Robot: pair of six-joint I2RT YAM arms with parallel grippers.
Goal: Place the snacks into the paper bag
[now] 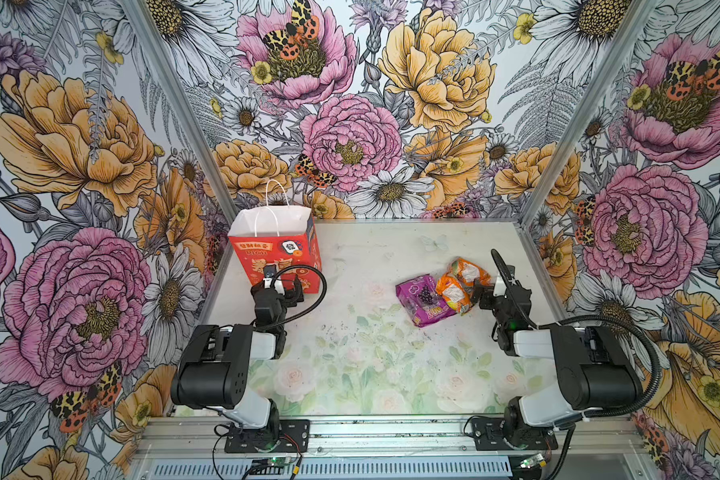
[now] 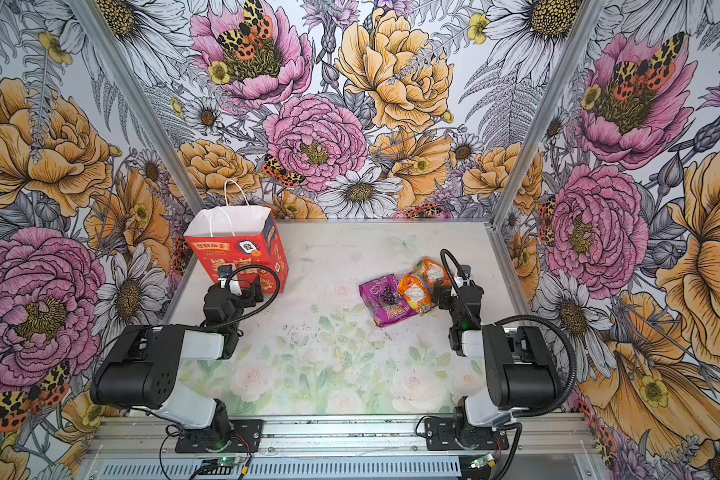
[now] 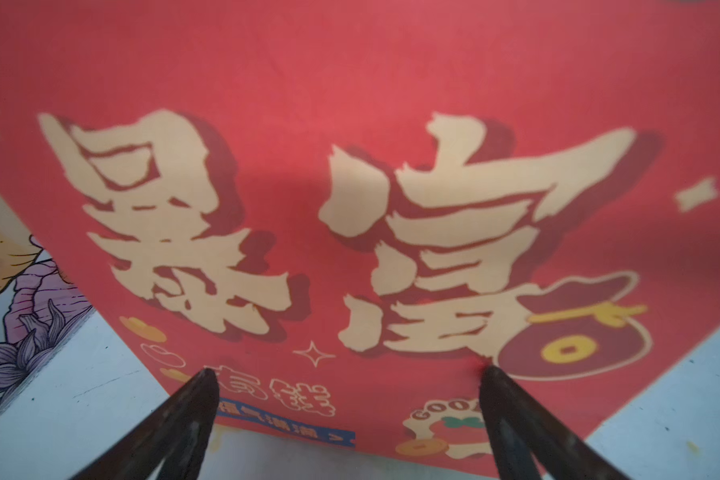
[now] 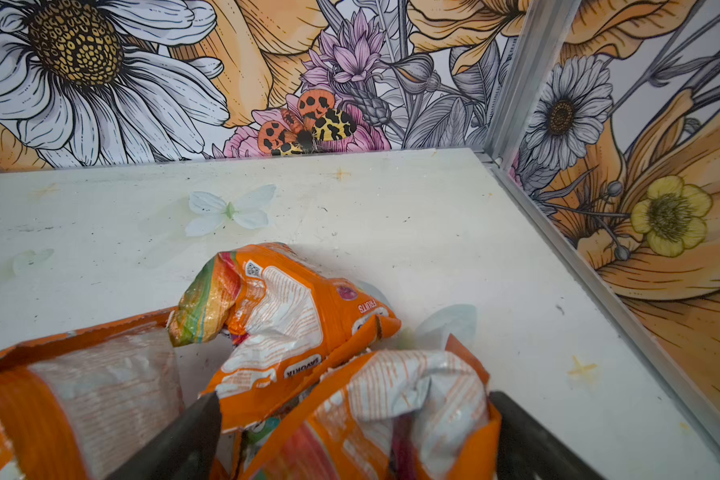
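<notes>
From the left wrist camera the paper bag (image 3: 350,83) overfills my frame. Its top and the upper parts of both sides are cut off, and the small print near its base is too blurred to read. In both top views the left arm (image 1: 269,305) covers the bag's lower front. The orange packets (image 4: 275,324) run off the right wrist picture's edges, and the right jaws cover part of the nearest. In a top view an orange packet overlaps the purple packet (image 1: 420,301), and I cannot count the orange ones there.
</notes>
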